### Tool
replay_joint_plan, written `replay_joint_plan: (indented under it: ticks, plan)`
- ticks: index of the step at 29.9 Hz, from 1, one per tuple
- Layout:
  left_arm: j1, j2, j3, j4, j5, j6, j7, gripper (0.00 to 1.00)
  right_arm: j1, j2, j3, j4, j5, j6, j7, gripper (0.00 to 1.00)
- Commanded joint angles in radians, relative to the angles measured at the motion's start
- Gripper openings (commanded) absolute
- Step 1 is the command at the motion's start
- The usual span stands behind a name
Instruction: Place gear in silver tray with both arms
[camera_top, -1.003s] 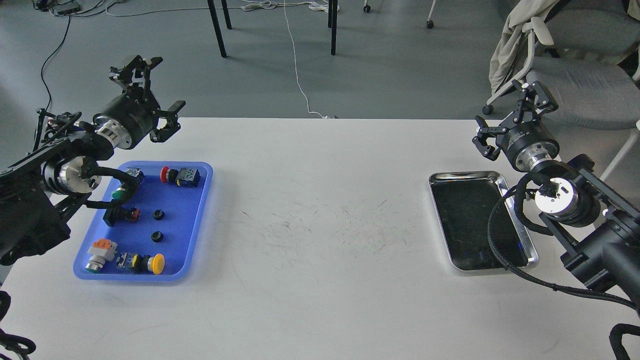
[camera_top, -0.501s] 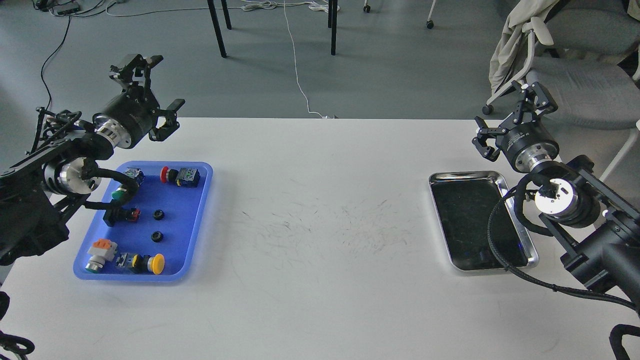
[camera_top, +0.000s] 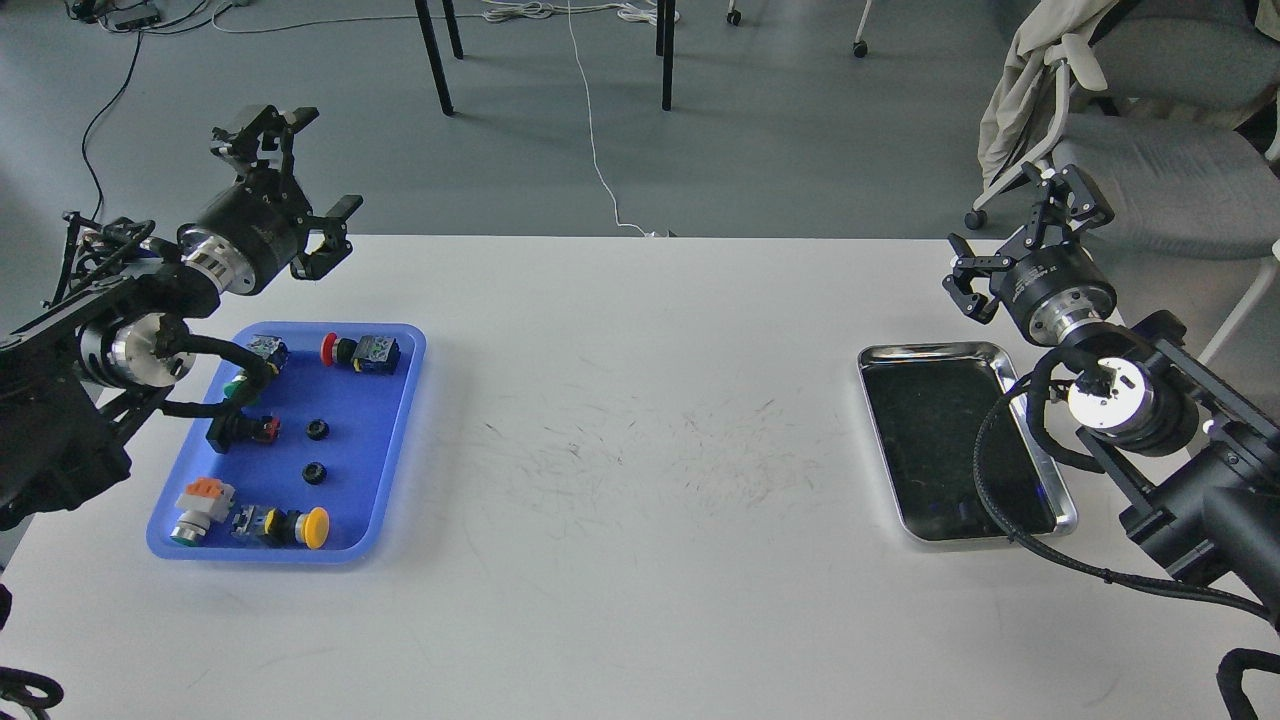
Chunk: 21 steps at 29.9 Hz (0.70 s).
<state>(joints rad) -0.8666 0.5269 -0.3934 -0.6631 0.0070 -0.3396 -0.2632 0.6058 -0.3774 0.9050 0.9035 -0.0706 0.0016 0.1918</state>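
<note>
Push-button switches and small black rings (camera_top: 316, 430) lie in the blue plastic tray (camera_top: 395, 440) just below the wide-open, empty left gripper (camera_top: 295, 175), while the shiny silver metal tray (camera_top: 935, 349) waits bare beside the wide-open right gripper (camera_top: 1025, 245), ready to catch them.

No text, number or brand can be read anywhere in this view. The body of the right gripper (camera_top: 1022, 243) carries a small white marking, but it is too small and blurred to read. The parts in the blue tray (camera_top: 392, 440) show only colours, no legible labels.
</note>
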Motion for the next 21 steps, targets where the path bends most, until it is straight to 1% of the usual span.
replay_joint_plan:
  ticks: [1, 10, 18, 21]
  plan:
    - [0.0, 0.013, 0.005, -0.007, 0.002, -0.007, 0.001, 0.99, -0.003, -0.001, 0.0, 0.0, 0.0, 0.0, 0.0, 0.98]
    - [-0.002, 0.047, 0.041, -0.018, 0.008, -0.027, 0.001, 0.99, -0.006, 0.002, 0.0, 0.0, 0.0, 0.001, 0.0, 0.98]
    - [0.001, 0.084, 0.045, -0.069, 0.01, -0.036, 0.004, 0.99, -0.009, 0.002, 0.0, 0.0, 0.0, 0.001, 0.0, 0.98]
    - [0.0, 0.114, 0.088, -0.089, 0.008, -0.038, 0.002, 0.99, -0.011, 0.003, 0.0, 0.0, 0.0, 0.001, 0.0, 0.98]
